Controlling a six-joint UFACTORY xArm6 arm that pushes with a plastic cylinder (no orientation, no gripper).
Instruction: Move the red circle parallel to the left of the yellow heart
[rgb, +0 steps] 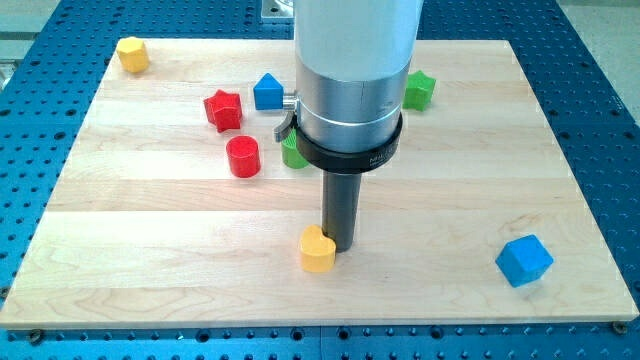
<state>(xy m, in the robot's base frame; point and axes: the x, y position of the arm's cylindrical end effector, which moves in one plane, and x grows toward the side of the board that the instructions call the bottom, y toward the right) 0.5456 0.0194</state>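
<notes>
Wooden board (120, 250) on blue perforated bench.

Red circle (242, 157): upper-left of centre, below red star (223, 109). Likely light, rigid, free-sliding; best pushed square on curved side, off-centre contact apt to spin it away.

Yellow heart (317, 249): lower centre.

Tip (339, 246): bare rod, nothing held, touching or just beside yellow heart's right edge; red circle well apart, up and to view's left.

Also present: blue house-shaped block (267, 92), green blocks (419, 90), yellow block (132, 54), blue cube (524, 260).
</notes>
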